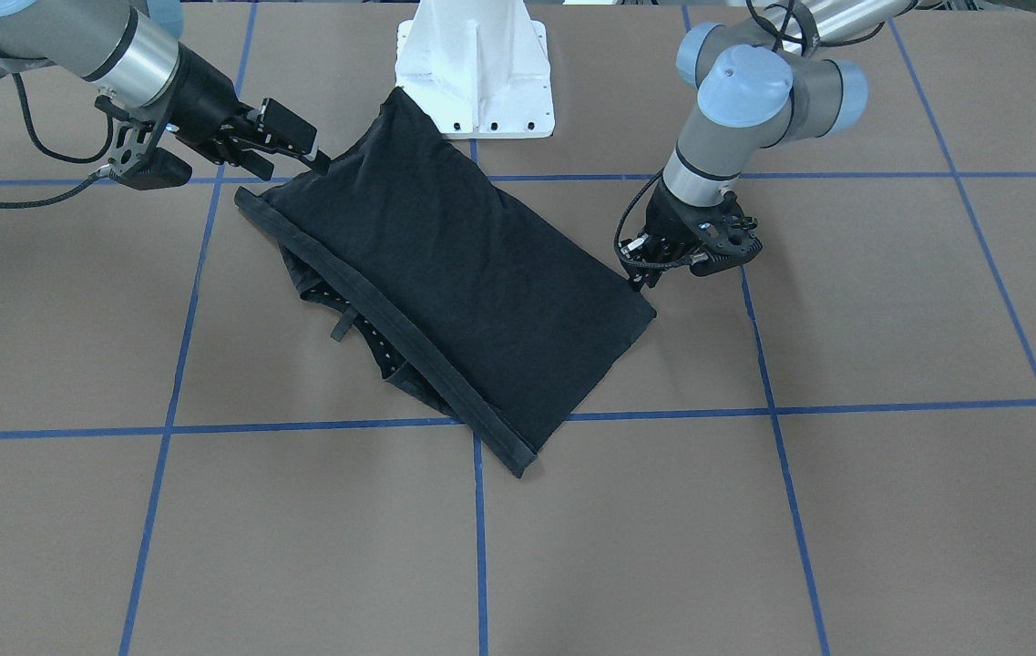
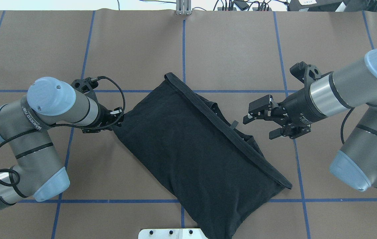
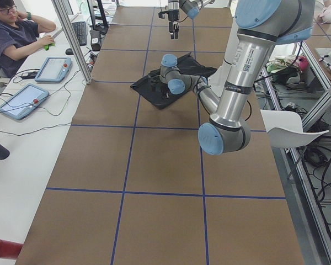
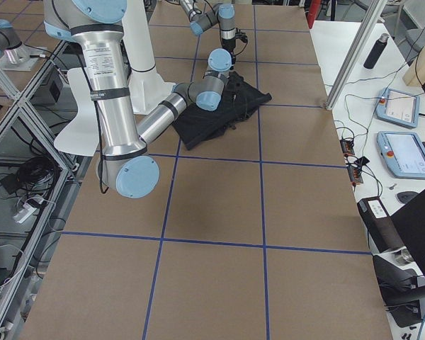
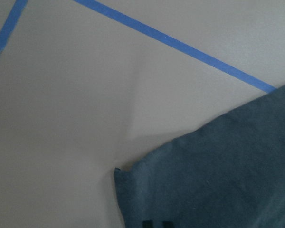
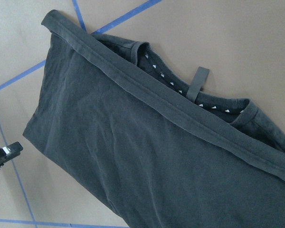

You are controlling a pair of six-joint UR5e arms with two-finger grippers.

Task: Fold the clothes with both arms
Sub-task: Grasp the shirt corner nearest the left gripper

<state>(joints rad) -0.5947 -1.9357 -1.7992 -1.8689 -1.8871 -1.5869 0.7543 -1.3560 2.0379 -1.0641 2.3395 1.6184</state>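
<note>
Black T-shirt (image 2: pixel 195 156) is lying folded and diagonal across the middle of the brown table (image 1: pixel 754 528), crossing the blue tape lines (image 1: pixel 299 426). One end is reaching up against the white pedestal base (image 1: pixel 481 73). Thick hem band (image 6: pixel 180 121) is running along the long edge on the R-arm side. The collar (image 6: pixel 213 107) w/ small white triangle marks and a little hang loop (image 6: pixel 197 83) are poking out from under that band. L gripper (image 1: pixel 638 276) is pointing down w/ its tips hovering a little above the shirt corner nearest it. Its fingers are looking close together, but they're not pinching fabric; the L wrist cam is showing only that corner of cloth and bare table. R gripper (image 2: pixel 258 127) is hovering just beside the hem band near the collar end, w/ fingers spread wide and nothing between them. One fingertip (image 6: pixel 4 153) is showing at the edge of the R wrist view, apart from the cloth. In the exterior left view a person (image 3: pixel 14 33) is sitting at the side desk next to two tablets (image 3: pixel 52 69), well apart from the shirt.
</note>
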